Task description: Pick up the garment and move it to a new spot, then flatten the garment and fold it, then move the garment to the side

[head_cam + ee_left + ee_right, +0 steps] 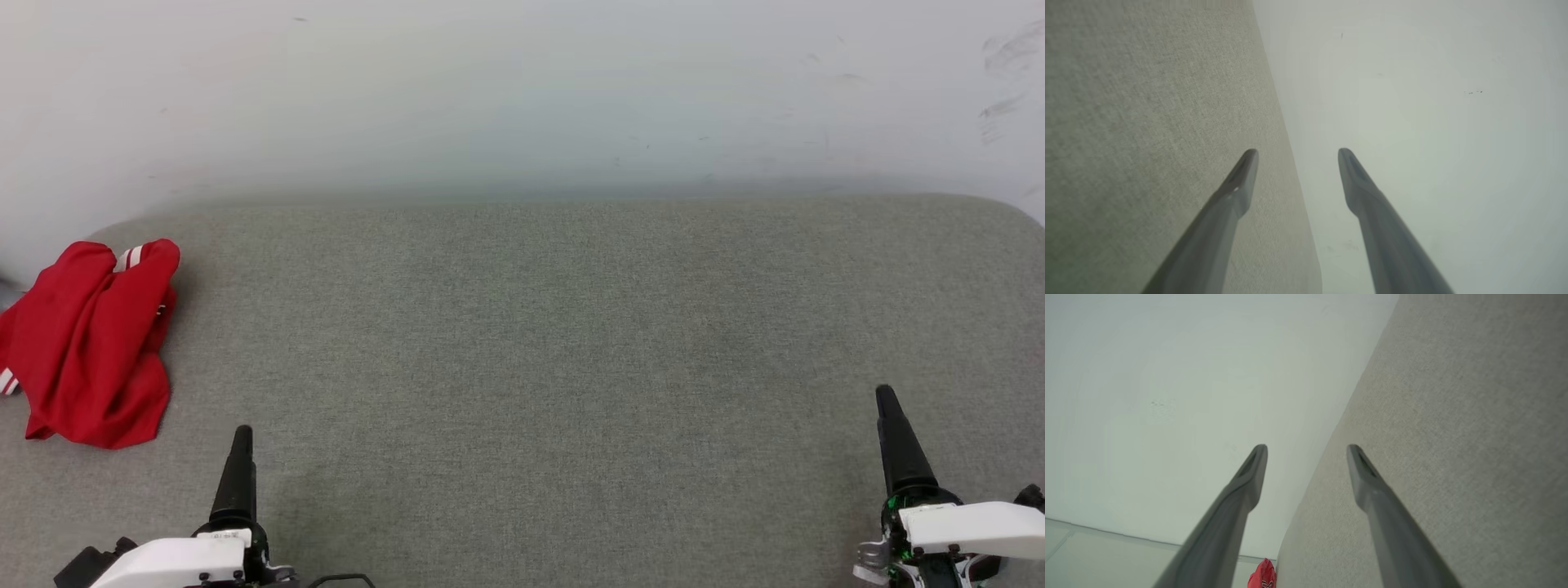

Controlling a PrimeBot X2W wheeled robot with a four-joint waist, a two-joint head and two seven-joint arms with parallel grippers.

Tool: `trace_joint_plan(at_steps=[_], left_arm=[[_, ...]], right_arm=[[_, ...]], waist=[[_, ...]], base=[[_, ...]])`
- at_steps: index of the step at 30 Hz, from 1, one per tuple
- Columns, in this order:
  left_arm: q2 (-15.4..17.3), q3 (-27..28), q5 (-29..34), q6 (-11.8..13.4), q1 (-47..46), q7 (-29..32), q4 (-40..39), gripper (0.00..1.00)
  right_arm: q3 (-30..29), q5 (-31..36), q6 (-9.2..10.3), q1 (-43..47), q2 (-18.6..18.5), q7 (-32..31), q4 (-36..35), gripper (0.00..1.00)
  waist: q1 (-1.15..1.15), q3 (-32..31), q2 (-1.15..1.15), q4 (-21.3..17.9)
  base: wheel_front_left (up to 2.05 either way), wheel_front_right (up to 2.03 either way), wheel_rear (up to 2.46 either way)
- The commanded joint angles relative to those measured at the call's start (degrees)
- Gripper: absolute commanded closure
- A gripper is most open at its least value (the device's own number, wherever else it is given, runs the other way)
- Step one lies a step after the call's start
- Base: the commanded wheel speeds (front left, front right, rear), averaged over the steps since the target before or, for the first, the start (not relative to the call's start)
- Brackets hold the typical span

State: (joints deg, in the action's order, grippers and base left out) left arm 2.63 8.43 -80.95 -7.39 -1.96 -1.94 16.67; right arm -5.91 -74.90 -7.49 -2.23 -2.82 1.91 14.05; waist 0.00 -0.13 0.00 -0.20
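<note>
Red garment point(90, 343) lies bunched at nine o'clock on the grey tabletop point(531, 367) — possibly set aside, possibly untouched; no neat fold shows. Left tool point(242, 437) at seven o'clock and right tool point(886, 396) at five rest spread wide, empty.

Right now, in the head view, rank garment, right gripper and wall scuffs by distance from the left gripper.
From the left gripper:
1. Garment, close on its left.
2. Right gripper, far across at lower right.
3. Wall scuffs, upper right, behind it.
</note>
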Motion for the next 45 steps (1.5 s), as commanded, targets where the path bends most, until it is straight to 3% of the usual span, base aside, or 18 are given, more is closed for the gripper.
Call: trace_joint_plan(at_steps=[1,16,25,45], left_arm=[[0.19,0.89,1.74,0.18,-0.77,-0.68,-1.23,0.0],[0.23,1.22,17.04,1.46,1.07,-3.57,-11.6,0.0],[0.24,-2.61,29.4,3.01,2.42,-5.12,-17.66,0.0],[0.26,-12.64,55.29,9.87,4.29,-8.14,-22.75,0.0]], right_arm=[[0.03,2.97,0.0,-0.4,-0.13,0.66,-1.78,0.0],[1.21,25.4,0.0,0.38,-0.13,3.55,-8.83,0.0],[2.17,37.14,0.0,0.79,-0.13,5.1,-11.68,0.0],[3.7,57.23,0.0,1.79,-0.12,8.15,-13.43,0.0]], waist=[[0.0,0.01,0.0,-0.03],[0.0,0.19,0.0,-0.02],[0.0,0.29,0.0,-0.14],[0.0,0.45,0.0,-0.25]], base=[[0.0,0.0,0.0],[0.0,0.0,0.0],[0.0,0.0,0.0],[0.0,0.0,0.0]])
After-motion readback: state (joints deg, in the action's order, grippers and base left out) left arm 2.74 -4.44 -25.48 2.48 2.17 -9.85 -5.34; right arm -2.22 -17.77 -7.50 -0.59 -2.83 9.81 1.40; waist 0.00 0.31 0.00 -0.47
